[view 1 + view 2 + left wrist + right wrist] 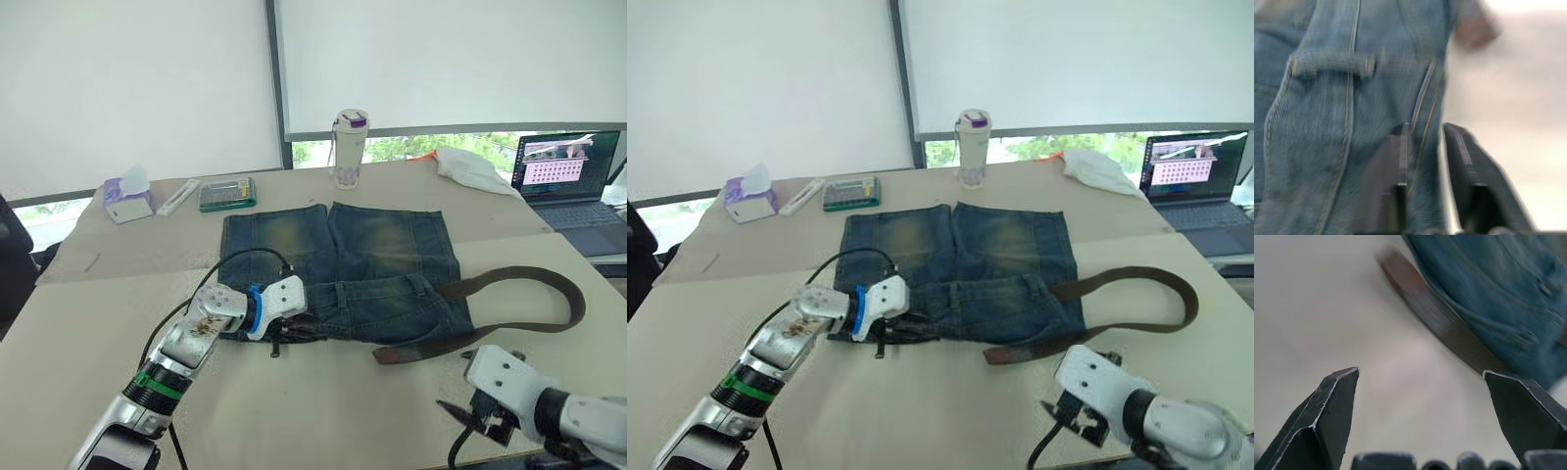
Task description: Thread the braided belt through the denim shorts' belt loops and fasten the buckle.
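The denim shorts (343,255) lie flat on the table with the waistband toward me. The braided belt (549,284) comes out at the waistband's right end, curves in a loop to the right and returns; its reddish-brown tip (390,354) lies just below the waistband. I cannot make out the buckle. My left gripper (284,336) sits at the waistband's left end, and its fingers (1464,161) are opening slightly around the denim edge, close to a belt loop (1332,66). My right gripper (1420,374) hovers open over bare table, right of and nearer to me than the belt tip (1396,264).
Along the table's far edge stand a tissue box (128,199), a white remote (178,197), a calculator (227,193) and a white bottle (349,148). A white cloth (470,166) and an open laptop (568,176) are at the far right. A black cable (230,264) arcs over the shorts' left side.
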